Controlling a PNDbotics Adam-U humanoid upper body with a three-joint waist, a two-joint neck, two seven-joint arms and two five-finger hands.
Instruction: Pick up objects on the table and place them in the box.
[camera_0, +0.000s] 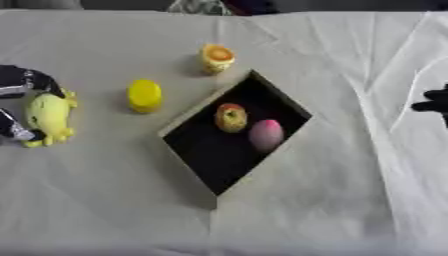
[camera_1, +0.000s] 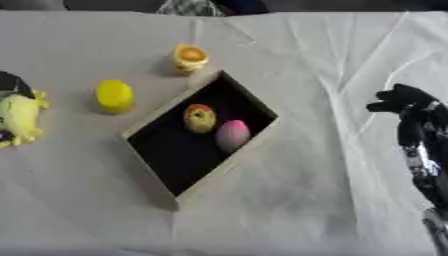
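White cloth covers the bench (camera_0: 105, 200). Box (camera_0: 188, 119) sits mid-bench, turned diamond-wise, long axis running from far right to near left; inside it lie a yellow-red fruit (camera_0: 231, 117) and a pink egg-shaped thing (camera_0: 266, 135), side by side. Yellow cylinder (camera_0: 144, 95) stands just left of the box; an orange-topped cup (camera_0: 217, 58) sits beyond its far corner. Left robot hand (camera_0: 19, 107) is curled round a yellow plush toy (camera_0: 48, 117), toy's long axis near-to-far. Right robot hand (camera_1: 401, 98) hangs at right edge, fingers open, holding nothing.
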